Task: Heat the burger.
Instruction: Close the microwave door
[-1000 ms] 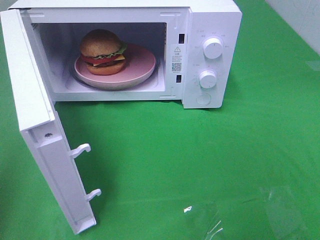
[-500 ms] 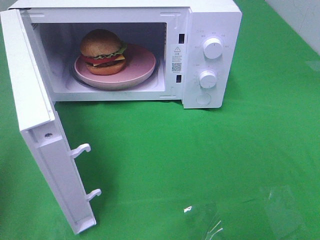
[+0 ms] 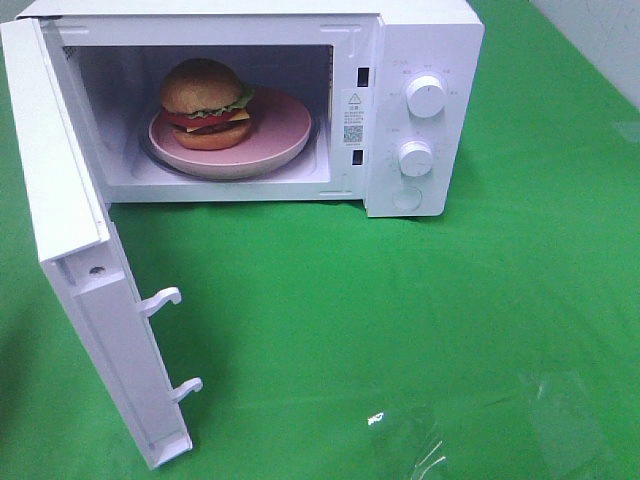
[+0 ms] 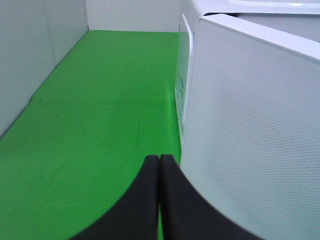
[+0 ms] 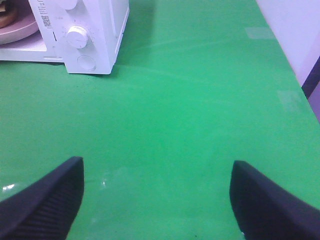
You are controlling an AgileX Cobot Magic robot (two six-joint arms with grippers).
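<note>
The burger (image 3: 207, 104) with its brown bun, lettuce and tomato sits on a pink plate (image 3: 270, 140) inside the white microwave (image 3: 420, 40), whose door (image 3: 70, 250) hangs wide open to the left. Neither arm shows in the exterior high view. In the left wrist view my left gripper (image 4: 159, 162) is shut with nothing in it, just beside the outer face of the open door (image 4: 250, 125). My right gripper (image 5: 157, 170) stands open and empty over bare green cloth, well in front of the microwave's knob panel (image 5: 82, 35). A sliver of the plate (image 5: 17, 30) shows there.
Two knobs (image 3: 426, 96) and a round button (image 3: 406, 198) line the microwave's right panel. Two latch hooks (image 3: 165, 298) stick out from the door's edge. Green cloth (image 3: 400, 320) covers the table. A grey wall (image 4: 30, 55) runs along the left side.
</note>
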